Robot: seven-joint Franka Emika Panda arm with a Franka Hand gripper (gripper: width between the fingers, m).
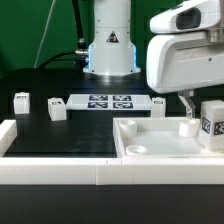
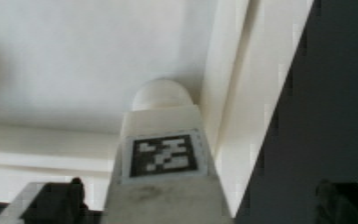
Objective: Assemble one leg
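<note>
A white leg (image 2: 163, 150) with a black-and-white tag stands upright between my gripper's (image 2: 197, 196) two dark fingers (image 2: 51, 200). A gap shows on each side of it, so the jaws are open around it. Its rounded far end points down at the white tray-like piece (image 2: 69, 60). In the exterior view the same leg (image 1: 212, 124) stands at the tray-like piece's (image 1: 160, 142) right end, under the gripper (image 1: 203, 104). Three more legs lie on the black table: two at the exterior view's left (image 1: 21, 100) (image 1: 56, 109) and one (image 1: 158, 103) by the marker board.
The marker board (image 1: 108, 101) lies flat at the back middle. The robot's base (image 1: 110, 45) stands behind it. A low white wall (image 1: 60, 168) runs along the table's front edge. A small white stub (image 1: 188, 127) sits inside the tray-like piece near the gripper.
</note>
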